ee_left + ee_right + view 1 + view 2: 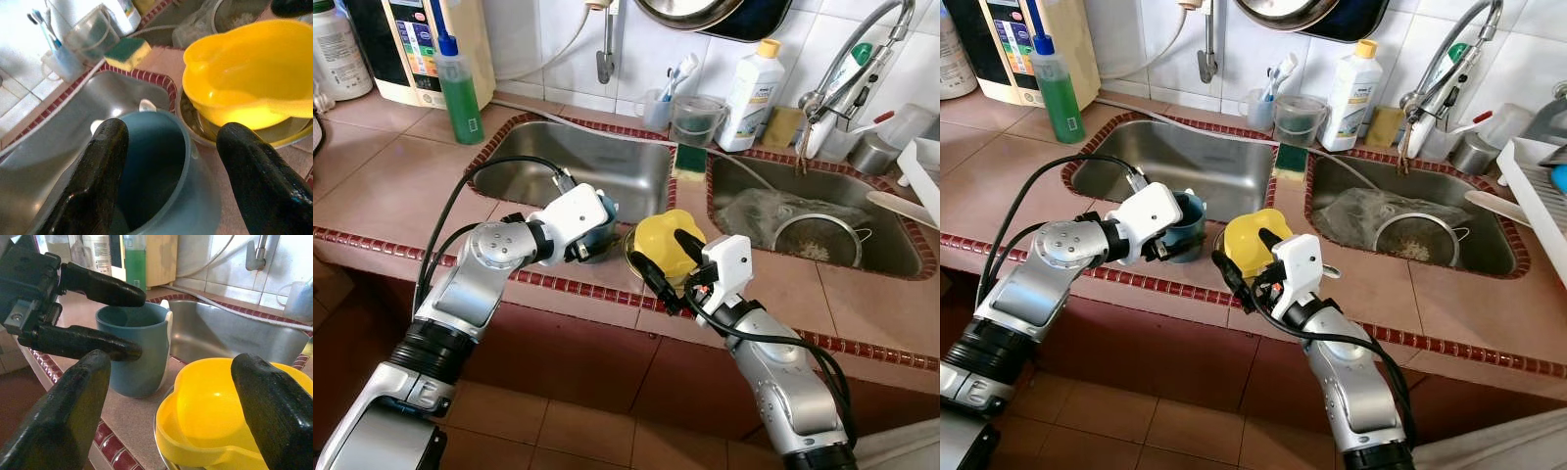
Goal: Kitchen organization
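Note:
A blue mug (1187, 223) stands on the counter strip in front of the left sink basin. My left gripper (171, 132) is open around it, one finger (105, 161) at the rim and the other finger (254, 176) standing off the mug's side. Right beside the mug, a yellow bowl (664, 238) rests in a shallow metal dish (193, 125). My right gripper (655, 245) is open, its two fingers spread to either side of the yellow bowl without touching it.
Behind lie the left sink (597, 162) and the right sink (891, 245) with a metal strainer (818, 240). A green sponge (690, 157), white bottle (751, 93), green soap bottle (460, 88) and faucet (847, 59) line the back. A dish rack (1538, 186) is at right.

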You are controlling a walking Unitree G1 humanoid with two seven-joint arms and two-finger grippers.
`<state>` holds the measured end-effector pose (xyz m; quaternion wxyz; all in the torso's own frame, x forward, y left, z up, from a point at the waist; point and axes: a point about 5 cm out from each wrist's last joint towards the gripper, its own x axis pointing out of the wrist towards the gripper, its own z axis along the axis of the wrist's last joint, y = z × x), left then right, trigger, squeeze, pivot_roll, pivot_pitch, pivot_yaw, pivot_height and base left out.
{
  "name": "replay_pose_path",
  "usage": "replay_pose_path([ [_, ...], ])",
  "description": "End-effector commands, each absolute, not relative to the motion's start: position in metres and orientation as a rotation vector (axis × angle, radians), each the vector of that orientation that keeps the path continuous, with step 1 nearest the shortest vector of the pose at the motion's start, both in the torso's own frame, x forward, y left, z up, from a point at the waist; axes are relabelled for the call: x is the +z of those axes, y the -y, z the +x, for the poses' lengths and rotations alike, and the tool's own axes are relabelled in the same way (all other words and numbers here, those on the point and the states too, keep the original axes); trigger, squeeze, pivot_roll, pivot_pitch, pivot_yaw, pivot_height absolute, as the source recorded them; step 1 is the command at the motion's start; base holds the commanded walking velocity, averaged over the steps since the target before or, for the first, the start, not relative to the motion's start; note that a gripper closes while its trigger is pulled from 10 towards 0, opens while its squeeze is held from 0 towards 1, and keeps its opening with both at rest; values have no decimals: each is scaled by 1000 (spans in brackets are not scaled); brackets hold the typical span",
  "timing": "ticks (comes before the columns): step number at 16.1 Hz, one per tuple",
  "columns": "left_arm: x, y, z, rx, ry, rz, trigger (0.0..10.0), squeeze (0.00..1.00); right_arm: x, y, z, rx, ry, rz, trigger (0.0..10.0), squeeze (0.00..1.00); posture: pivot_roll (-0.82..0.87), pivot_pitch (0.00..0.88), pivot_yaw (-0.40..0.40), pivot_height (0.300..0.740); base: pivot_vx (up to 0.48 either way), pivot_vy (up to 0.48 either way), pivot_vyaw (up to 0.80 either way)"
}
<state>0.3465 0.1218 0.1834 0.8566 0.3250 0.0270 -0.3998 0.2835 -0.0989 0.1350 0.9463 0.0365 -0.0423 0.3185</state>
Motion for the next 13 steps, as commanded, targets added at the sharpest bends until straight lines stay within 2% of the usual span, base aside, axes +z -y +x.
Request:
replay_pose_path([
  [1, 183, -121, 348, -853, -103, 698, 10000, 0, 137, 101, 283, 638, 95, 63, 10000, 0, 13, 0, -58, 740, 0, 0, 0],
  [5, 182, -126, 344, -899, -167, 742, 10000, 0, 136, 100, 282, 634, 92, 66, 10000, 0, 16, 0, -54, 740, 0, 0, 0],
  [13, 193, -123, 343, -937, -164, 867, 10000, 0, 135, 99, 282, 624, 94, 78, 10000, 0, 21, 0, -42, 740, 0, 0, 0],
])
